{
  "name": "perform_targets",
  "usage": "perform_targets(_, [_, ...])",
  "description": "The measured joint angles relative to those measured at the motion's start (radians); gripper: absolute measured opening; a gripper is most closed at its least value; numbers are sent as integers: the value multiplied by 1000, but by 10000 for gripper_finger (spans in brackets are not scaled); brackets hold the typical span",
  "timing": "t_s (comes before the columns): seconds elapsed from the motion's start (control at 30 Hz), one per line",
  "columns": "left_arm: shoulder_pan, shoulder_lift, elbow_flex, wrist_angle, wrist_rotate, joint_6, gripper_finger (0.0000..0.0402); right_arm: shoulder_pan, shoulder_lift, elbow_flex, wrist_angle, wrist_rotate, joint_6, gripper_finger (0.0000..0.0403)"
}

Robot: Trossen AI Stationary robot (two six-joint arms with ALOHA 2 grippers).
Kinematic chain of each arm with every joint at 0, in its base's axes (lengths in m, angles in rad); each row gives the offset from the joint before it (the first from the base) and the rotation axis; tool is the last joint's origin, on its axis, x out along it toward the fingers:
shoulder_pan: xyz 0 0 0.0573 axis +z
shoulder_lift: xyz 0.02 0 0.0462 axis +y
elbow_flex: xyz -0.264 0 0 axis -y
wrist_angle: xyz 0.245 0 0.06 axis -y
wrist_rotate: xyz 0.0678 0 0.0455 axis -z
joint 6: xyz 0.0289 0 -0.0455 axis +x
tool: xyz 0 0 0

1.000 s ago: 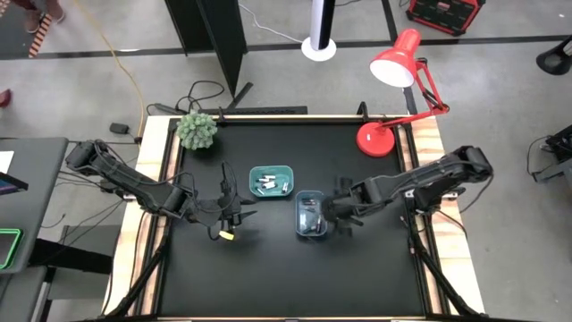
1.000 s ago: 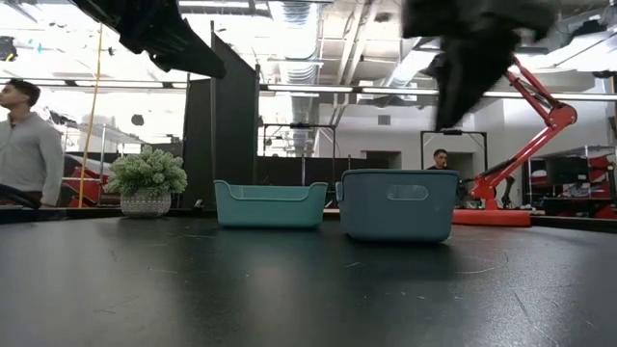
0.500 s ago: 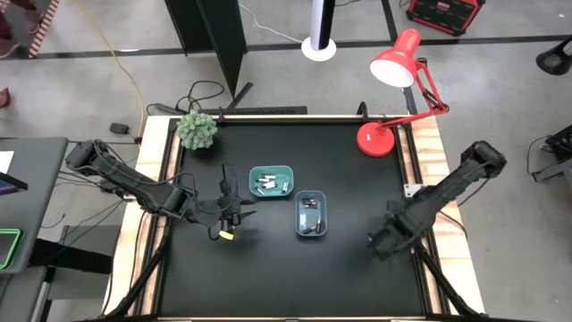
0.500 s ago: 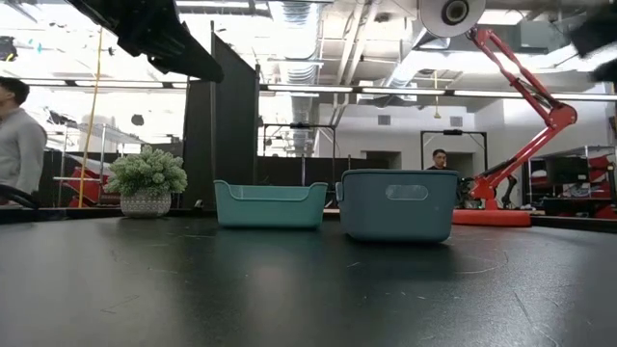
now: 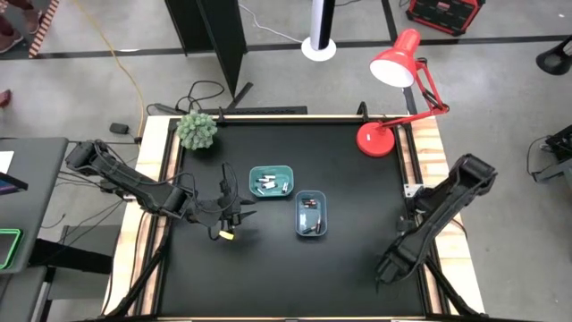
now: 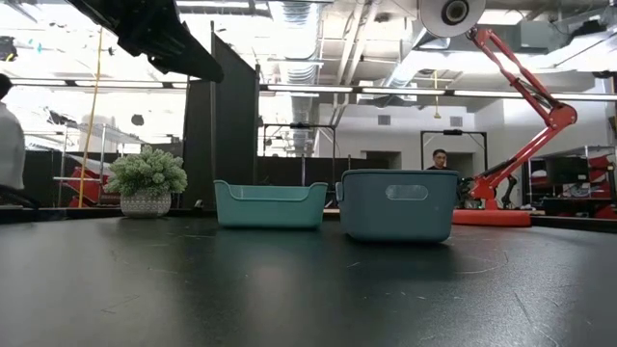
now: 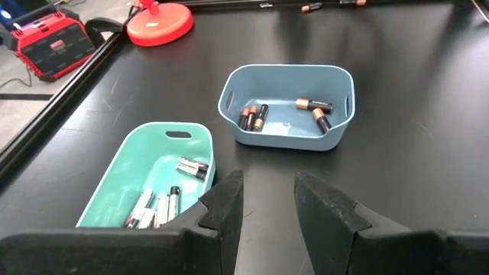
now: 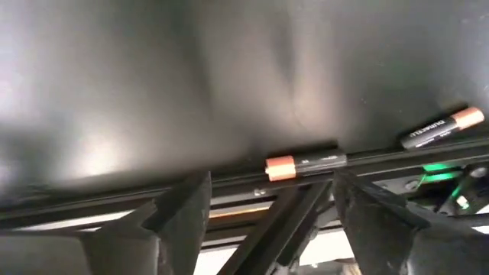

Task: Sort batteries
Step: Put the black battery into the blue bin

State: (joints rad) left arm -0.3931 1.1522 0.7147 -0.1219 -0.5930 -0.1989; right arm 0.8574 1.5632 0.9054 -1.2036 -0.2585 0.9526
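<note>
Both small trays stand mid-table: the teal tray [image 5: 271, 181] [image 7: 153, 179] holds several white/silver batteries [image 7: 157, 205], and the blue tray [image 5: 311, 215] [image 7: 287, 105] holds several dark, copper-ended batteries [image 7: 313, 111]. My left gripper [image 5: 228, 215] [image 7: 267, 200] hovers open, left of the trays. My right gripper [image 5: 386, 271] [image 8: 267, 202] is open above the table's near right edge. Two dark batteries [image 8: 304, 163] [image 8: 443, 127] lie there on their sides along the edge rail, just beyond the fingers.
A red desk lamp [image 5: 393, 80] stands at the far right corner and a potted plant [image 5: 197, 131] at the far left. The dark tabletop [image 5: 268, 268] is bare toward its near edge. People show in the room behind the table [image 6: 8, 135].
My right arm has swung away from above the blue tray, toward the table's right and near edges, and now stands low over the near right edge. The left arm and both trays have kept still.
</note>
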Motion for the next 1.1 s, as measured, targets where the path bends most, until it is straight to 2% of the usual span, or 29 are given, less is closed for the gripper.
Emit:
perform_targets(0.37, [0,0,0,-1,0,0,112,-64,92,-25,-5,-11,-192,324])
perform_targets(0.47, [0,0,0,-1,0,0,112,-83,93,-73,3,-52,-217,326])
perform_targets(0.73, [0,0,0,-2,3,2,112,-116,92,-126,43,-73,-278,327])
perform_targets(1.1, [0,0,0,-2,4,3,112,-126,91,-213,146,-155,-299,327])
